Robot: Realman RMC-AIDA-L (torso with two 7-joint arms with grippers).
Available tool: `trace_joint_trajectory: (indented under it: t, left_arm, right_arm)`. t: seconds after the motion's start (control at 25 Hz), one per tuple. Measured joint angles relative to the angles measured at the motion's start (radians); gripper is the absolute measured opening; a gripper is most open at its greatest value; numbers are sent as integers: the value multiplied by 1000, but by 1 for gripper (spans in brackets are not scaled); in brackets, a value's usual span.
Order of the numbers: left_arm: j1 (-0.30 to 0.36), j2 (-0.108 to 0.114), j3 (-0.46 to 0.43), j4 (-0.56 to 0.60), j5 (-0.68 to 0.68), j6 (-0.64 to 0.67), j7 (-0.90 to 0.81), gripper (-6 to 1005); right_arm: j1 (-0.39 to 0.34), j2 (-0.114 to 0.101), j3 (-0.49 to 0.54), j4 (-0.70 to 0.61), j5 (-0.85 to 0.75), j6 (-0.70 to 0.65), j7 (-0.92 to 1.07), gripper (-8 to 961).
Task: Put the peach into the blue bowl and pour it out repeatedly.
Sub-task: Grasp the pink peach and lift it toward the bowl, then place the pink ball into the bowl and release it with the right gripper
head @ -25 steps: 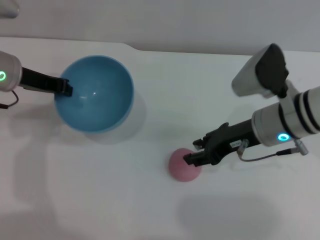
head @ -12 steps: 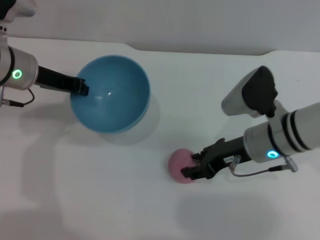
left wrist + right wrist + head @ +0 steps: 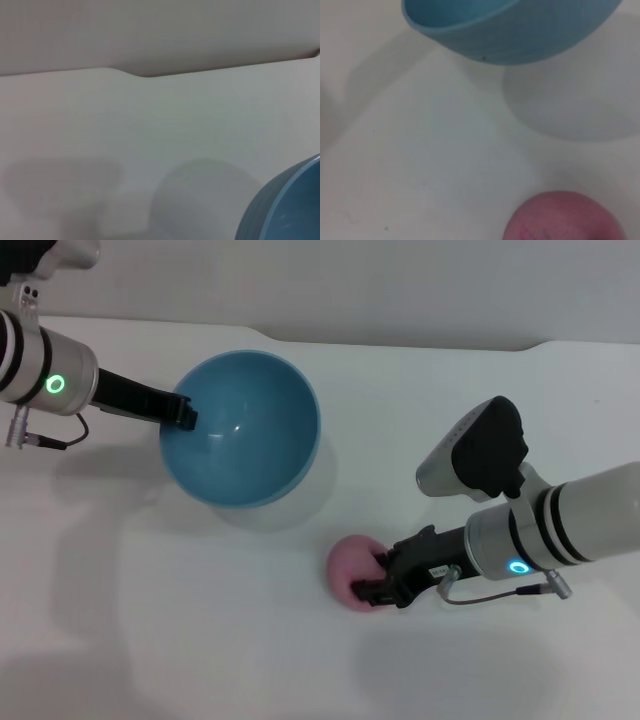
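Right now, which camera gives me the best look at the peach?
The head view: the whole peach sits on the table with the right gripper at it. The right wrist view shows only its top, cropped at the picture's edge. The left wrist view misses it.

The bowl [image 3: 240, 428] is plain glossy light blue, the peach [image 3: 352, 572] soft pink, the bench [image 3: 200, 620] white, both tools black.

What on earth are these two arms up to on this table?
The right gripper is still part open around a pink peach lying on the white table. The left gripper holds the blue bowl by its rim, lifted and tilted; the bowl is empty. The peach has not gone in yet.
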Motion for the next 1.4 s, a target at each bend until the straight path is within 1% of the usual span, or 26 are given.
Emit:
trace_joint_trajectory:
  t: [0.12,0.24,0.28,0.32,0.36,0.4,0.48,0.6,0.8,0.96,1.0,1.04,1.12,1.2,1.24,1.28,1.32,1.36,1.4]
  left_arm:
    - [0,0,0,-1,-1,1,0,0]
    - [0,0,0,-2,-1,2,0,-1]
    - [0,0,0,-2,-1,2,0,-1]
    - [0,0,0,-2,-1,2,0,-1]
    - [-1,0,0,-2,-1,2,1,-1]
    - [-2,0,0,-2,-1,2,2,-1]
    - [-4,0,10,-3,-1,1,1,-1]
    - [-6,0,34,-4,-1,-1,-1,-1]
    - [-15,0,73,-7,-1,-2,-1,-1]
    - [-43,-2,170,-41,-1,-5,-25,0]
    - [-60,-3,209,-64,-6,-14,-31,0]
    - [-65,-4,220,-70,-11,-17,-32,0]
    - [-88,-7,281,-102,-43,-34,-36,0]
    - [-108,-9,346,-124,-88,-51,-38,0]
    - [-119,-10,380,-130,-112,-59,-40,-1]
    - [-125,-10,397,-132,-124,-64,-41,-1]
    - [-125,-10,397,-132,-124,-64,-41,-1]
    - [-146,-12,457,-134,-163,-76,-56,-1]
    - [-151,-13,471,-134,-170,-81,-63,-1]
  right_arm:
    - [-8,-1,11,-1,16,0,-1,487]
    - [-18,-8,31,-7,59,-2,-7,486]
    - [-21,-10,41,-9,64,-4,-10,431]
    - [-31,-11,76,-14,66,-20,-24,376]
    - [-31,-11,76,-14,66,-20,-24,321]
    - [-38,-11,98,-18,66,-31,-33,266]
    - [-58,-12,150,-31,66,-54,-44,215]
    - [-106,-16,236,-65,66,-90,-68,138]
    - [-195,-18,459,-127,67,-221,-174,80]
    - [-260,-19,665,-206,67,-370,-243,54]
    - [-271,-19,716,-227,70,-410,-252,47]
    - [-277,-19,767,-244,72,-447,-255,41]
    - [-281,-20,841,-279,77,-520,-260,50]
    - [-278,-20,890,-327,78,-609,-268,59]
    - [-278,-20,890,-327,78,-609,-268,64]
    - [-270,-20,885,-355,77,-647,-269,68]
    - [-265,-20,876,-365,75,-661,-270,73]
    - [-265,-20,876,-365,75,-661,-270,77]
    - [-257,-19,860,-374,73,-677,-272,82]
